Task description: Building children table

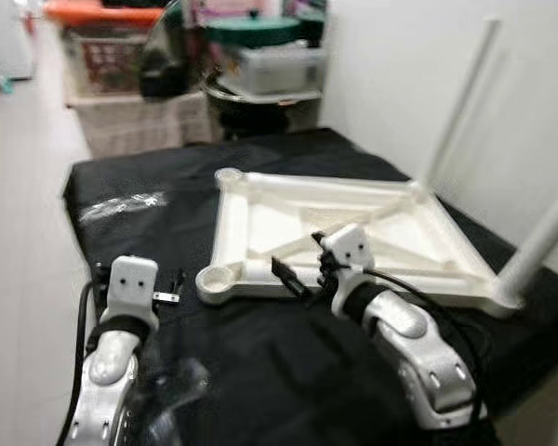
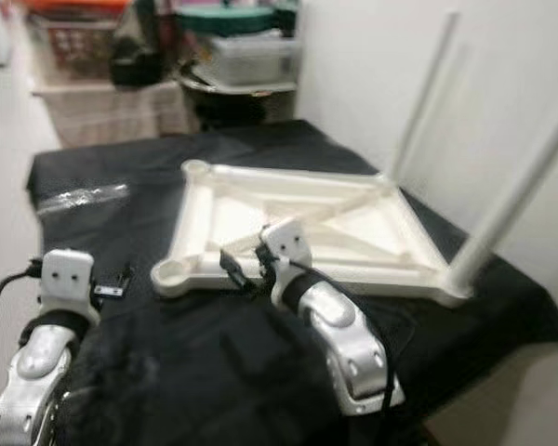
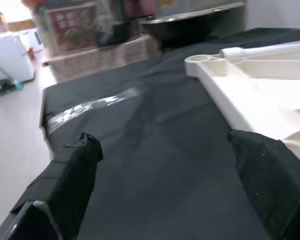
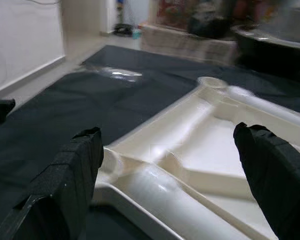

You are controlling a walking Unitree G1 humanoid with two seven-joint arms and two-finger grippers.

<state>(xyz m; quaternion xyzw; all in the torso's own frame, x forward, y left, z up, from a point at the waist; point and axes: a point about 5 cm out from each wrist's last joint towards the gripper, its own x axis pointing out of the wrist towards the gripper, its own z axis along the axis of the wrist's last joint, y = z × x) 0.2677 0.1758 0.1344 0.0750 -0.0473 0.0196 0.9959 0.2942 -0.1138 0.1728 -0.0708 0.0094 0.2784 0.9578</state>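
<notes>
Children's tabletop of cream-white moulded plastic (image 1: 353, 232), square and ribbed, lies upside down toward the right edge of the black-draped table (image 1: 139, 186), with two white tubular legs (image 1: 549, 232) already standing in its right-hand corner sockets. The near-left socket (image 1: 214, 276) is empty. The right claw (image 4: 175, 165), fingers apart, hovers over the near rim; the left claw (image 3: 165, 170), also apart and empty, hangs above the bare cloth. Leg-fitting appears half done; next probably calls for fetching another leg.
</notes>
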